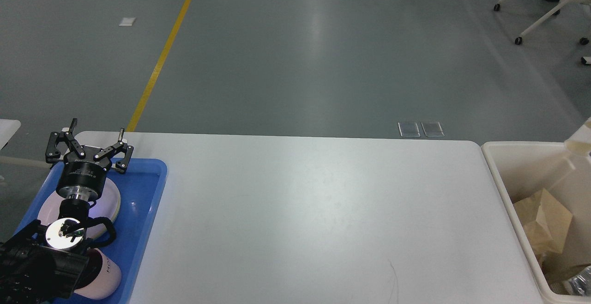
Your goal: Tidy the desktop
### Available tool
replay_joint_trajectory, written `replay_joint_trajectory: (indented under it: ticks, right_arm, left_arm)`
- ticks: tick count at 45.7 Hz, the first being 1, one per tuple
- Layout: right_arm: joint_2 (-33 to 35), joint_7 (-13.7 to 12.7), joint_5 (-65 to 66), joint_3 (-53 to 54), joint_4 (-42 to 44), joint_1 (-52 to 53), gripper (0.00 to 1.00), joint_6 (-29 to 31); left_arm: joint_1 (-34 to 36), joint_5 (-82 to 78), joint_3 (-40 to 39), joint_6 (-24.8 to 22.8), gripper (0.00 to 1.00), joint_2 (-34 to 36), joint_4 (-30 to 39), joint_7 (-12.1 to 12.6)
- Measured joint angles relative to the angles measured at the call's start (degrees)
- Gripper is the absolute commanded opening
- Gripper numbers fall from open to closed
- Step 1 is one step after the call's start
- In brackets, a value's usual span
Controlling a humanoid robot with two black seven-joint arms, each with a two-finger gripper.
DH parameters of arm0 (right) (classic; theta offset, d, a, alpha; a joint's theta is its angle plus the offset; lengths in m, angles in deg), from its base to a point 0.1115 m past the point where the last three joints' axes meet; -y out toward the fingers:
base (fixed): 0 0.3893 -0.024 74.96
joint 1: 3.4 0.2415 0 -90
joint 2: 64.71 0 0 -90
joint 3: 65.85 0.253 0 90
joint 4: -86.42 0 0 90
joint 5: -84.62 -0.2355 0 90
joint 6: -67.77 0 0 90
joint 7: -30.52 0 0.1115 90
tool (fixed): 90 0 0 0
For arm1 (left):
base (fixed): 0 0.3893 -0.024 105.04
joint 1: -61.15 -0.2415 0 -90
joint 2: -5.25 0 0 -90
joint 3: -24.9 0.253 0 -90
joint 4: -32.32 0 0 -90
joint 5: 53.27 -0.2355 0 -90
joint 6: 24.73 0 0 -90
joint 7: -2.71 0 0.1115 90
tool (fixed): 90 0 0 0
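Left gripper (95,143) hangs spread wide with nothing between its two black fingers, above the far end of a blue tray (150,188) at the left edge of the head view. Under the arm, inside that tray, lies a white rounded dish (111,202), and nearer the bottom edge a pale cup-like thing (104,278) with dark lettering lies on its side, partly hidden by the arm. Stretching away to the right of the gripper is the counter (314,221), a broad white top with rounded corners; the tray sits on its left end, so the gripper is over that end and well apart from the middle. Just beside the counter's right end stands a cream bin (496,174) holding crumpled brown paper (542,223). Beyond lies grey floor with a yellow line (164,54). No right gripper shows in this view
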Motion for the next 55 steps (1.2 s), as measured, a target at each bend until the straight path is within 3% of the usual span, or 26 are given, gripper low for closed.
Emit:
replay_joint_trajectory:
  ticks: [5, 16, 20, 34, 46, 55]
  right_arm:
    - [-0.48, 0.05, -0.06, 6.38, 3.77, -9.62, 0.4, -2.14]
    - [-3.69, 0.05, -0.06, 16.79, 10.47, -22.59, 0.76, -5.73]
    - [-5.35, 0.05, -0.06, 17.45, 12.74, -24.58, 0.99, -6.42]
    - [-8.44, 0.37, -0.12, 21.0, 14.77, -25.6, 1.0, -7.8]
    - [-10.3, 0.98, -0.09, 58.68, 14.18, -22.89, 1.0, -7.66]
    - [-18.21, 5.62, -0.06, 77.77, 13.49, -19.55, 1.0, -7.61]
  left_arm:
    - [0.0, 0.0, -0.02, 0.0, 0.96, 0.0, 0.0, 0.0]
    - [0.0, 0.0, -0.03, 0.0, 0.96, 0.0, 0.0, 0.0]
    - [0.0, 0.0, -0.03, 0.0, 0.96, 0.0, 0.0, 0.0]
    - [0.0, 0.0, -0.03, 0.0, 0.96, 0.01, 0.0, 0.0]
    - [-0.01, 0.0, -0.03, 0.0, 0.96, 0.02, 0.0, 0.0]
    - [-0.01, 0.0, -0.02, 0.0, 0.96, 0.01, 0.0, 0.0]
